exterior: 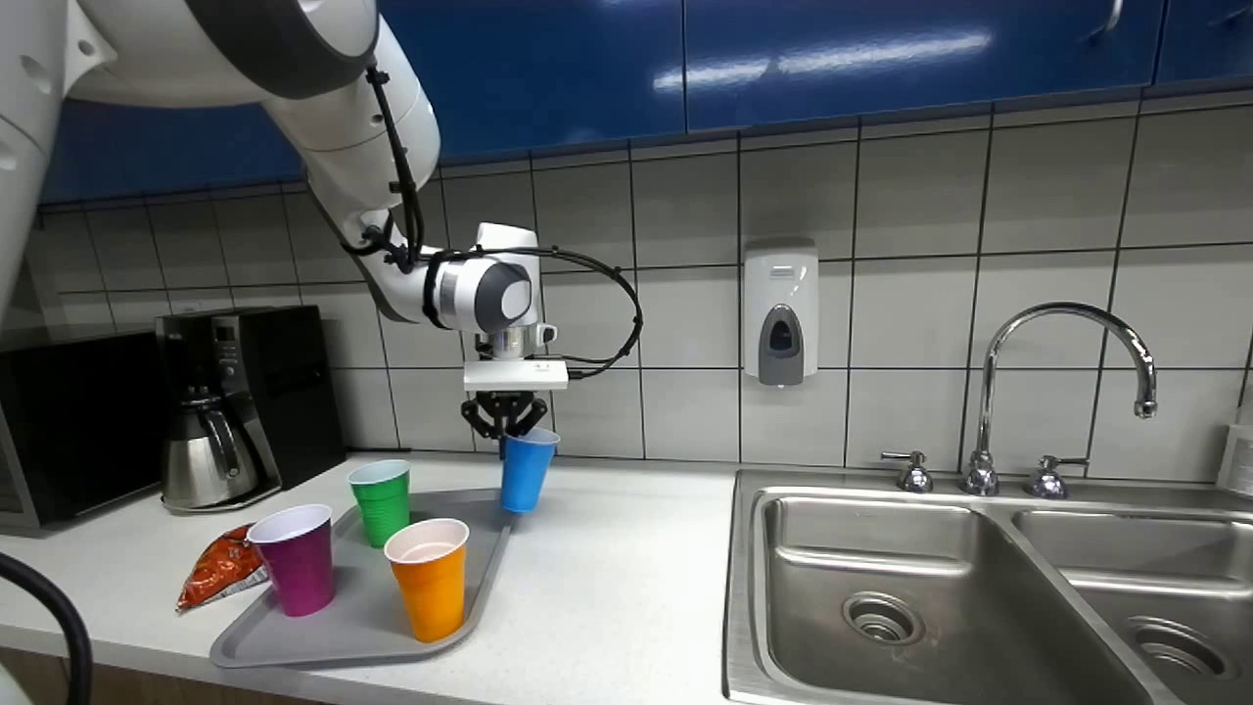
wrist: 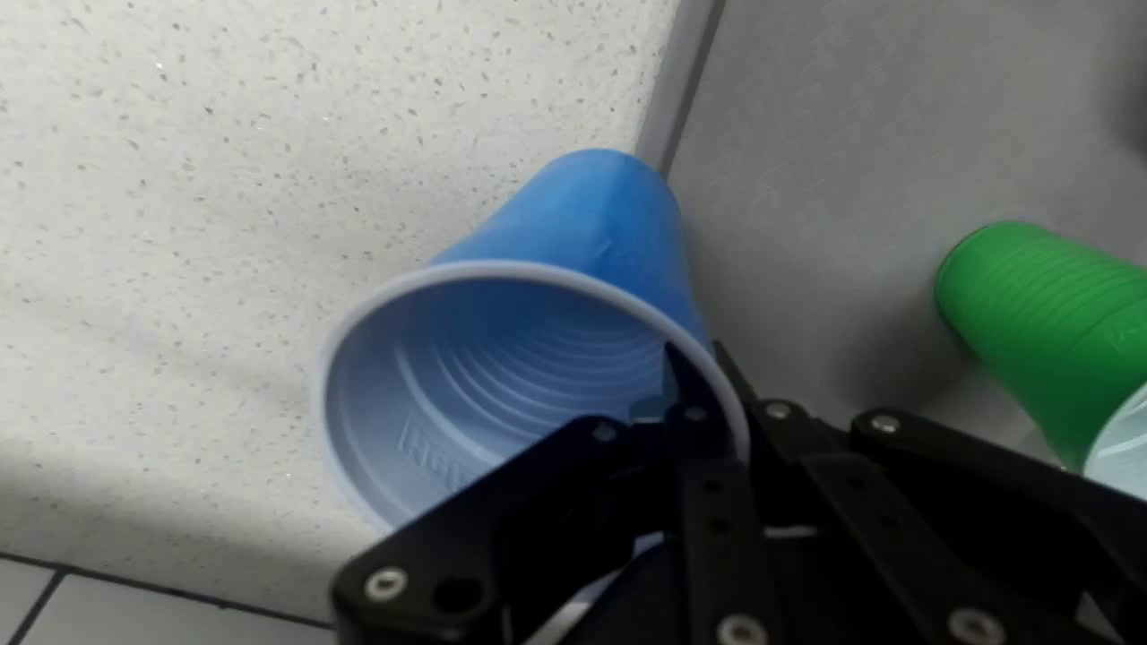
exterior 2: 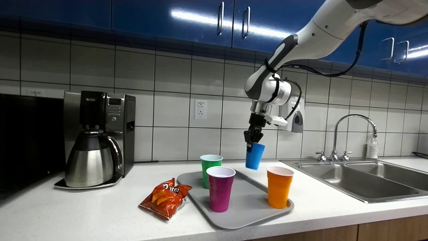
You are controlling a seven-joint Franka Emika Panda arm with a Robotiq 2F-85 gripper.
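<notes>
My claw (wrist: pixel 698 358) grips the blue cup (wrist: pixel 573 224) by its rim, tilted at the edge of the tray (exterior 2: pixel 245 201). On it stand the green cup (exterior 2: pixel 207 169), orange cup (exterior 2: pixel 279 189) and purple cup (exterior 2: pixel 220 192); the bag (exterior 2: pixel 165 199) lies just beside.

Far wall (exterior: pixel 910 313) pale, tiled, with outlet (exterior 2: pixel 200 109). Blue cabinets (exterior 2: pixel 143 16) up above, glossy, long white glare (exterior 2: pixel 200 18) across them. White counter (exterior: pixel 626 587) below, wood panel (exterior 2: pixel 391 229) under near edge; double steel sink (exterior: pixel 749 587) at right, curved tap (exterior: pixel 984 421) behind.

Serving tray (exterior 2: pixel 250 201): lay lower centre, three cups (exterior 2: pixel 221 194) on it, held cup (exterior 2: pixel 254 157) near rear corner, Doritos bag (exterior 2: pixel 165 198) left.
</notes>
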